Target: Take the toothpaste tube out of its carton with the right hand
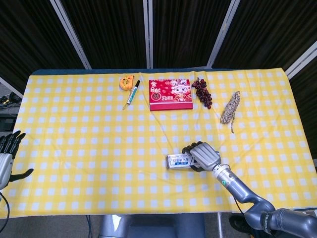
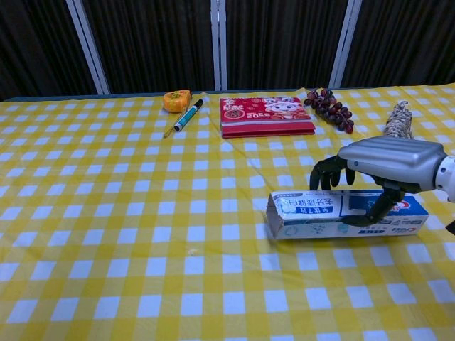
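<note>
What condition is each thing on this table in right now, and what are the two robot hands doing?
White-and-blue toothpaste carton: lying flat, gripped, open at one end.
Right hand: grips carton.
Left hand: open, off the table edge.
Red desk calendar: closed, flat.
Blue-and-white pen: capped.
Braided rope: bundled.

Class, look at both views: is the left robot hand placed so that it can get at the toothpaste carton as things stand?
Probably not. The left robot hand sits off the table's far left edge, while the toothpaste carton lies on the right side, already gripped by the right robot hand. Nothing blocks the way, but the stretch across looks long.

Dark pleated curtains (image 2: 284, 42) with pale vertical frame bars (image 1: 146, 29), yellow checked tablecloth (image 2: 106, 213)
</note>
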### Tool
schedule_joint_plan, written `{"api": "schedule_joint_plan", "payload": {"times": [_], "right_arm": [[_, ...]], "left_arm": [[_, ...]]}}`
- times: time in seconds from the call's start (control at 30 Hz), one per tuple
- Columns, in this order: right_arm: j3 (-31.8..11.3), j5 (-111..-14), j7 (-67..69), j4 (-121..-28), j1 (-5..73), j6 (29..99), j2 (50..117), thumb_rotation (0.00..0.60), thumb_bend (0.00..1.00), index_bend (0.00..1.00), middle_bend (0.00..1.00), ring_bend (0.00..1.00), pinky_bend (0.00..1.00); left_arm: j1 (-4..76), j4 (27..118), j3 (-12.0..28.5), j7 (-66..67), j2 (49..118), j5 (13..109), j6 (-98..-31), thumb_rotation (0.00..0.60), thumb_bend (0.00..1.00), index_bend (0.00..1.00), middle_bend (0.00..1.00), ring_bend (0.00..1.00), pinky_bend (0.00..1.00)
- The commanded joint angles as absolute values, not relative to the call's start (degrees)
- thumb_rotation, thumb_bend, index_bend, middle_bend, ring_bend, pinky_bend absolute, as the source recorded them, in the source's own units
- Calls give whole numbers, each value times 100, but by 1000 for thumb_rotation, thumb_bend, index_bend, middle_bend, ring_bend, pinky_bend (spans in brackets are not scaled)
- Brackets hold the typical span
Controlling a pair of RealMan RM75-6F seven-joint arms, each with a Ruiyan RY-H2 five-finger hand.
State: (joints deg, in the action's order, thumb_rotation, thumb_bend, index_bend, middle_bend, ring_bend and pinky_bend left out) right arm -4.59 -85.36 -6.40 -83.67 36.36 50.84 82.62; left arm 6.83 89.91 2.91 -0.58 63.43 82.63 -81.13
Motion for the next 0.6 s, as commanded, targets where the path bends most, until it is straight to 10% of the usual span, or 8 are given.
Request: {"api": "schedule_joint_plan", "payload": {"times": [0.03,0.6], "right_arm": [[-436,-8658,-766,-8474,3637,5235,8154,600,310,413,410,341,378],[-933,-9120,-3239,-9928,3472,6563,7040,600,315,424,436,381,423]], "left_arm": [[687,8991,291,-61,6343,8260,-8103,600,0,0,0,0,0],[625,9083,260,-235,6237,8411,-8268,600,0,0,0,0,0]]}}
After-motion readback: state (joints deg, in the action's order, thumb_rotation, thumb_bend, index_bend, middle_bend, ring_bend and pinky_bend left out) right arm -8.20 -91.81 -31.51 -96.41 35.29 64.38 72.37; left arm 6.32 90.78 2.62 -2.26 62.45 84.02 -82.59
